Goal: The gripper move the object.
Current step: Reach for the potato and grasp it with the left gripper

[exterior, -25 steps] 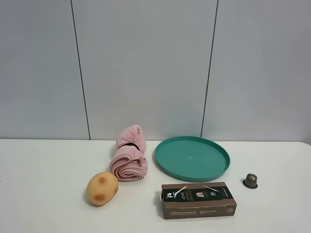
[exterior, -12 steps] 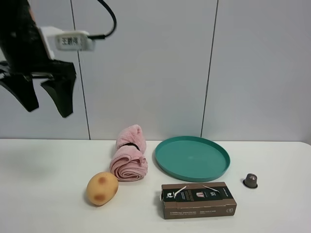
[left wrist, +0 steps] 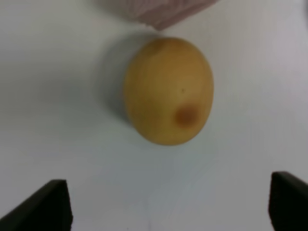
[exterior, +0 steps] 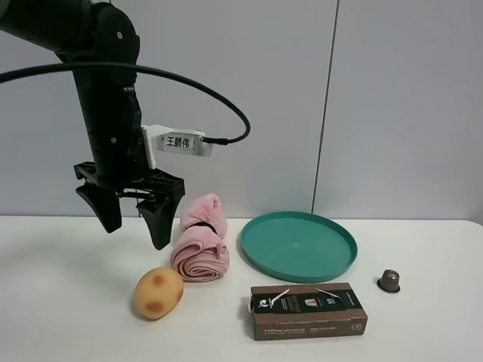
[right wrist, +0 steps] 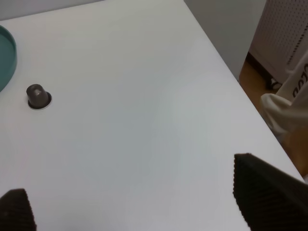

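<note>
The object, a yellow-orange potato-like lump (exterior: 158, 292) with reddish-brown blotches, lies on the white table left of centre. My left gripper (exterior: 136, 231) hangs open just above and behind it, not touching. In the left wrist view the lump (left wrist: 168, 91) sits between and beyond the two black fingertips (left wrist: 45, 206), which stand wide apart. My right gripper (right wrist: 130, 202) is open over the table's far right part, out of the exterior high view, holding nothing.
A pink rolled towel (exterior: 201, 241) lies right behind the lump. A teal plate (exterior: 298, 245) is at centre right, a brown box (exterior: 308, 311) in front of it, a small brown capsule (exterior: 389, 280) at right. The table's right edge (right wrist: 240, 82) is near my right gripper.
My left arm has come into view from the upper left and dropped down and right, to just above the lump. The objects on the table have not moved.
</note>
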